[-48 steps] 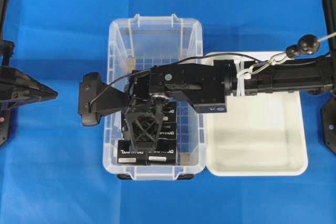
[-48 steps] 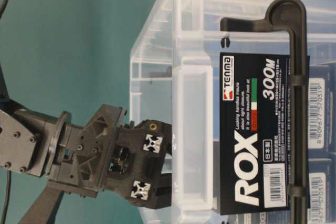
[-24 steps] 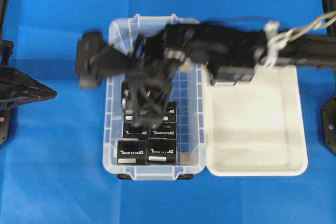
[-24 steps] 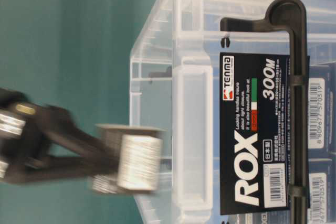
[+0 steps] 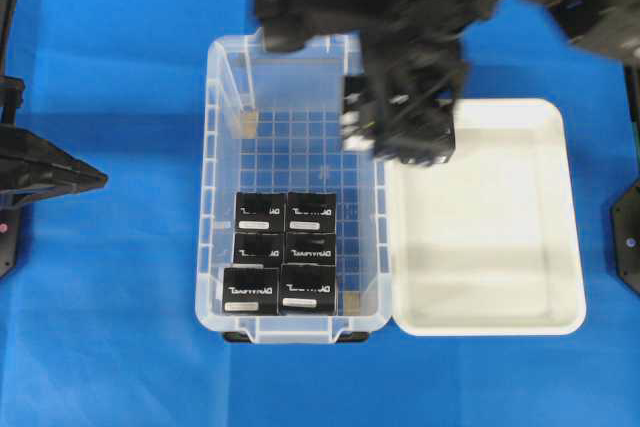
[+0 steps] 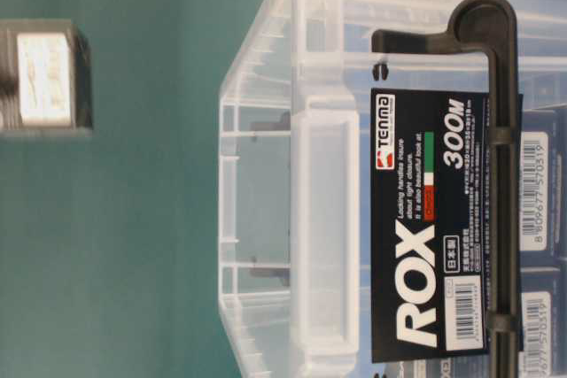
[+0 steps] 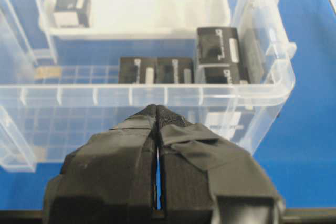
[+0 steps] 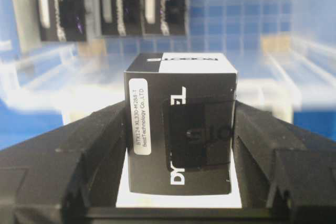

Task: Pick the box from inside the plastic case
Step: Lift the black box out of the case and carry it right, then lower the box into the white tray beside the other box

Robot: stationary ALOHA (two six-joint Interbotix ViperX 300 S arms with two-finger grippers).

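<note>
The right gripper (image 8: 179,145), down among the stack 1.0 s ago, has risen above the plastic case (image 5: 215,197), clamped on the box (image 8: 179,129). Below remain 6 boxes (image 5: 284,253). The left gripper (image 7: 157,116) is closed, empty.

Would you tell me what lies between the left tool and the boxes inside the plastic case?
Only the plastic case's clear wall, seen in the left wrist view.

the overhead view looks straight down on the clear ribbed plastic case (image 5: 296,187). the table-level view sits close against its labelled wall (image 6: 354,174). both wrist views face it, the left from nine o'clock.
</note>
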